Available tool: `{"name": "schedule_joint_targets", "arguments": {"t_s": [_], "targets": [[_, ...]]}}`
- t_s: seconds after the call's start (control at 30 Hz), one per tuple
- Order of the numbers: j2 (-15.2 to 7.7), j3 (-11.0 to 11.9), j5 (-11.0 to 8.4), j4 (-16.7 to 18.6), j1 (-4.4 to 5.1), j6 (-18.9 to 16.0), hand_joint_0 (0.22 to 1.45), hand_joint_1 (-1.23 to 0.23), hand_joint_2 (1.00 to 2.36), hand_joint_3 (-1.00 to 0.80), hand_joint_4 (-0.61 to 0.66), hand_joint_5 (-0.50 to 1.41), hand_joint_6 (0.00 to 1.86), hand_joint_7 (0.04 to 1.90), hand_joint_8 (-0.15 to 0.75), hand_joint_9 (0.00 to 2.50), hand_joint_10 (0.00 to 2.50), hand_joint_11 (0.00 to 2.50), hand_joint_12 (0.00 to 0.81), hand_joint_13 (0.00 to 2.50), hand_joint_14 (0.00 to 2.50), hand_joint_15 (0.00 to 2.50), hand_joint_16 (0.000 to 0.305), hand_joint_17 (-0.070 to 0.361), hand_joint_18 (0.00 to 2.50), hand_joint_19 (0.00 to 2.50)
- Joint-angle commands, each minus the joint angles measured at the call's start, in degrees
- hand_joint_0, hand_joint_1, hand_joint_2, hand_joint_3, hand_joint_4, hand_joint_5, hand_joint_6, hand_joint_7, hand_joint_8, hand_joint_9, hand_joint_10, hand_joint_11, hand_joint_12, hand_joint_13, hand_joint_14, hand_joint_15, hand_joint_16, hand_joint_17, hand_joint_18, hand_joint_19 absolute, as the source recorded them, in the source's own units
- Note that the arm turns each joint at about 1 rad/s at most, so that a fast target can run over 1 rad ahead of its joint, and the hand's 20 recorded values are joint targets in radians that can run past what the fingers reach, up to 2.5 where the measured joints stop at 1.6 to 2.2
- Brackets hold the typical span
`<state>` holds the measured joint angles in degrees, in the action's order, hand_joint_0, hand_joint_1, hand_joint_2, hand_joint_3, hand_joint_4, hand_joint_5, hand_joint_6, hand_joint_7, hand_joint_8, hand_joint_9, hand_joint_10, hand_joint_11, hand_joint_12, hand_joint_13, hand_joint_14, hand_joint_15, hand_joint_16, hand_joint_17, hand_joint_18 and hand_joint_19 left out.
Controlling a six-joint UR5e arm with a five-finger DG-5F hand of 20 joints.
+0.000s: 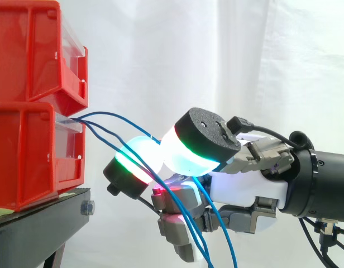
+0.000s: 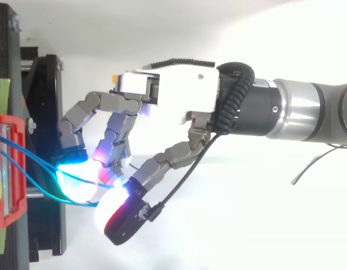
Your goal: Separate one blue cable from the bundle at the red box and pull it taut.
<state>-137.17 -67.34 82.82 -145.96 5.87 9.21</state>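
Thin blue cables (image 1: 105, 115) come out of the front of the lower red box (image 1: 27, 156) and run right toward my hand (image 1: 244, 190). The hand reaches in from the right with its fingers curled, and the glowing pads (image 1: 135, 162) meet close to the box. The upper cable arcs into the spot where two pads touch and looks pinched there. The other cables cross the front of the pads and hang slack below the hand. From above, the cables (image 2: 32, 160) leave the red box (image 2: 7, 169) and end at the cyan pads of the hand (image 2: 173, 90).
A second red bin (image 1: 32, 50) sits stacked on the lower one, both on a black stand (image 1: 43, 223) at the left. A white curtain (image 1: 161, 56) hangs behind. Open room lies to the right of and below the boxes.
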Motion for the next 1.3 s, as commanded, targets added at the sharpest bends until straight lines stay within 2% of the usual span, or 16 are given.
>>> {"name": "schedule_joint_targets", "arguments": {"t_s": [0.0,0.13,0.3,0.4,0.67,0.83,1.0,1.27], "targets": [[0.06,0.46,-0.02,-0.29,0.02,0.11,0.51,-0.9,1.0,-0.5,0.21,-0.21,0.89,0.92,0.402,1.16,0.01,1.28,0.46,1.23,0.02,0.84,0.056,0.127,1.2,0.71],[0.06,0.63,0.07,-0.38,-0.16,0.19,0.49,-0.81,1.0,-0.5,0.22,-0.21,0.89,0.87,0.414,1.18,0.01,1.28,0.466,1.24,0.02,0.83,0.058,0.132,1.22,0.72],[0.06,0.72,0.07,-0.38,-0.16,-0.07,0.52,-0.79,1.0,-0.5,0.21,-0.2,0.87,0.9,0.41,1.21,0.01,1.31,0.46,1.25,0.02,0.84,0.057,0.128,1.21,0.73],[0.06,0.81,0.07,-0.38,-0.16,-0.07,0.54,-0.7,1.0,-0.5,0.2,-0.19,0.86,0.91,0.403,1.25,0.01,1.32,0.457,1.26,0.02,0.84,0.055,0.125,1.21,0.75],[0.06,0.81,0.07,-0.91,-0.16,-0.07,0.64,-0.73,1.0,-0.5,0.17,-0.18,0.86,0.97,0.4,1.27,0.01,1.33,0.447,1.27,0.03,0.85,0.054,0.121,1.21,0.78],[0.06,0.98,-0.02,-1.26,-0.16,-0.07,0.64,-0.78,1.02,-0.24,0.09,-0.18,0.9,1.04,0.395,1.3,0.01,1.38,0.447,1.28,0.03,0.85,0.053,0.12,1.21,0.79],[0.06,0.98,-0.2,-1.26,0.11,-0.07,0.62,-0.78,1.03,-0.09,0.04,-0.16,0.92,1.13,0.401,1.33,0.01,1.4,0.45,1.3,0.02,0.86,0.055,0.124,1.23,0.79],[0.06,0.98,-0.11,-1.35,0.19,-1.83,0.64,-0.78,1.02,-0.03,-0.01,-0.15,0.93,1.17,0.415,1.34,0.01,1.39,0.463,1.31,0.02,0.85,0.058,0.13,1.27,0.77]]}}
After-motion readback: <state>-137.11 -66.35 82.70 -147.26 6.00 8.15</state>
